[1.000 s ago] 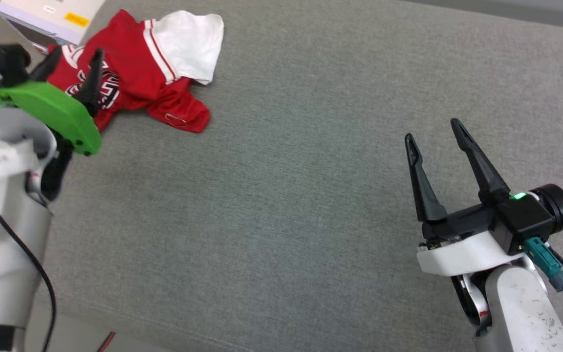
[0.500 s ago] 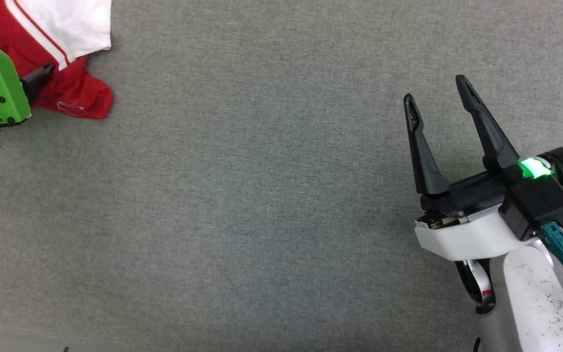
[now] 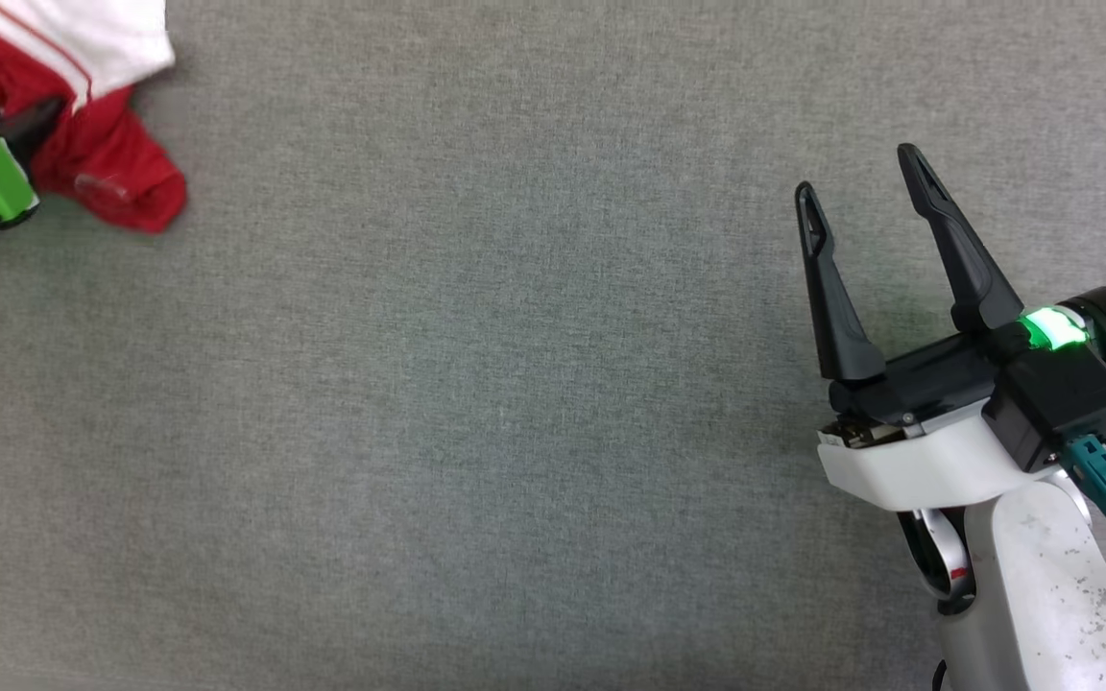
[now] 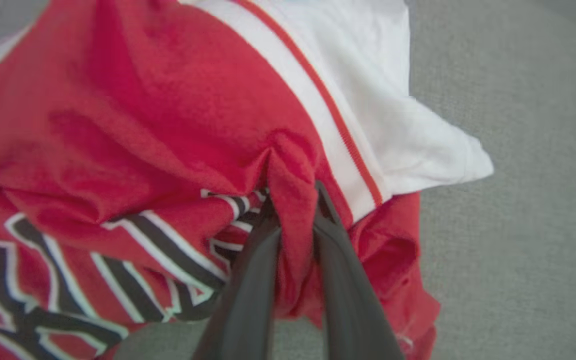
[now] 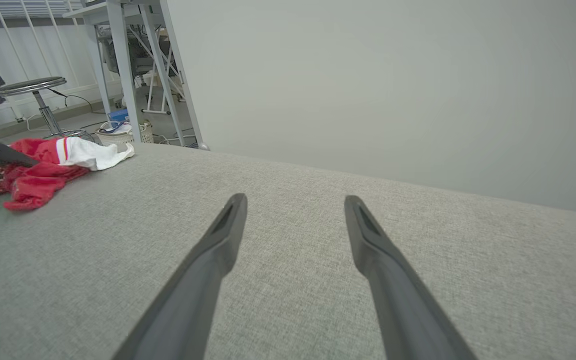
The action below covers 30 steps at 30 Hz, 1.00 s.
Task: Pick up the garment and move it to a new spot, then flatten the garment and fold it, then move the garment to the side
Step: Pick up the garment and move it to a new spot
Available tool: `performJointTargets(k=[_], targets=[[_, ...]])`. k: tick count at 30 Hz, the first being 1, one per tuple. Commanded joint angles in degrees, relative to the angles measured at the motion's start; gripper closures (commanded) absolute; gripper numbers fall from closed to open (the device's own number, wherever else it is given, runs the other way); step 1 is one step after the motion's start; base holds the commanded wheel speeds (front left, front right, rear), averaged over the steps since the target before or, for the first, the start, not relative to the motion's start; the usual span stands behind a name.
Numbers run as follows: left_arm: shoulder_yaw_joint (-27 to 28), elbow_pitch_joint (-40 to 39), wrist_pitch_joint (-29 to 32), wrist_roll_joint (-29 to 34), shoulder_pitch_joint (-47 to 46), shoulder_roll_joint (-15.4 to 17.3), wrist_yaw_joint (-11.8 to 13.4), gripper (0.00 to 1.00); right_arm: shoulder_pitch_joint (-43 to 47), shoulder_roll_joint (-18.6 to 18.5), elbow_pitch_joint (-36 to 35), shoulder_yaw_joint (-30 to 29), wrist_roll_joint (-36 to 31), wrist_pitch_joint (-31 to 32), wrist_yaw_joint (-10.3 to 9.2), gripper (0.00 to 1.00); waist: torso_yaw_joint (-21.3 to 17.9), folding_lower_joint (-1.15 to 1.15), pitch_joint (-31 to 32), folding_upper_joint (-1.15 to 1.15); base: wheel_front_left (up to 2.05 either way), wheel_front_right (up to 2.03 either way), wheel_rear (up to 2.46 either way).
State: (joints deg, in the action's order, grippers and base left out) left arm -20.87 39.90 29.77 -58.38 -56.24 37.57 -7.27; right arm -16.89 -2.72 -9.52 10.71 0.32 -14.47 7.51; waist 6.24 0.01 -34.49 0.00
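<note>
The left pincer (image 4: 293, 196) was pinching a raised fold of the garment (image 4: 133, 115). Its 2 dark fingers were pressed close, with red cloth bunched between them just beside the white-and-red striped seam. The rest of the garment lay crumpled around and ahead of those fingers, the white sleeve beyond them to one side and the black lettering to the other. The right pincer (image 3: 857, 175) hovered spread and empty over the bare grey worktop (image 3: 476, 403), well apart from the garment.

The step in hand looked to be the pick-up. Doing it well called for a firm hold on that narrow fold and a slow lift until the trailing hem cleared the worktop. A carry toward the open stretch ahead of the right pincer would follow. So thin a fold might slip if jerked.
</note>
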Motion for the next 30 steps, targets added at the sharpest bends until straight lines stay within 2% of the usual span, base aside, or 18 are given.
performJointTargets(k=[1, 6, 11, 17, 22, 25, 30], targets=[[0.11, -0.59, -3.8, 0.9, 0.63, -1.16, -0.22, 1.0, -0.55, -0.16, 0.26, -0.07, -0.08, -0.52, -0.02, 0.0, 0.23, -0.01, 1.89, 0.0, 0.0, 0.0, 0.0], [-0.78, -3.75, -17.01, 3.17, 1.64, -0.99, -0.22, 1.0, 0.66, -0.16, 1.41, -1.07, 0.68, -0.52, -0.02, 0.0, 0.69, -0.01, 6.81, 0.0, 0.0, 0.0, 0.0], [-4.76, -8.8, -24.4, 6.22, 3.43, -0.06, -0.22, 1.0, 2.01, -0.16, 1.82, -2.11, 1.82, -0.52, -0.02, 0.0, 0.45, -0.01, 12.26, 0.0, 0.0, 0.0, 0.0], [-10.56, -16.2, -25.38, 8.38, 6.35, -0.11, -0.22, 1.0, 4.09, -0.16, 2.34, -4.41, 3.05, -0.52, -0.02, 0.0, -1.0, -0.01, 18.27, 0.0, 0.0, 0.0, 0.0], [-13.8, -22.33, -23.66, 8.98, 9.23, -2.39, 0.71, 1.0, 5.41, -0.16, 2.69, -7.06, 3.53, -0.52, -0.02, 0.0, -3.05, -0.01, 21.55, 0.0, 0.0, 0.0, 0.0], [-15.82, -25.3, -22.98, 8.74, 10.99, -5.19, 1.39, 1.0, 6.07, -0.16, 2.78, -9.0, 4.14, -0.52, -0.02, 0.0, -4.58, -0.01, 23.01, 0.0, 0.0, 0.0, 0.0], [-20.24, -27.64, -23.84, 9.04, 14.52, -12.36, 2.74, 1.0, 7.11, -0.16, 2.95, -11.62, 5.36, -0.52, -0.02, 0.0, -7.54, -0.01, 24.27, 0.0, 0.0, 0.0, 0.0]])
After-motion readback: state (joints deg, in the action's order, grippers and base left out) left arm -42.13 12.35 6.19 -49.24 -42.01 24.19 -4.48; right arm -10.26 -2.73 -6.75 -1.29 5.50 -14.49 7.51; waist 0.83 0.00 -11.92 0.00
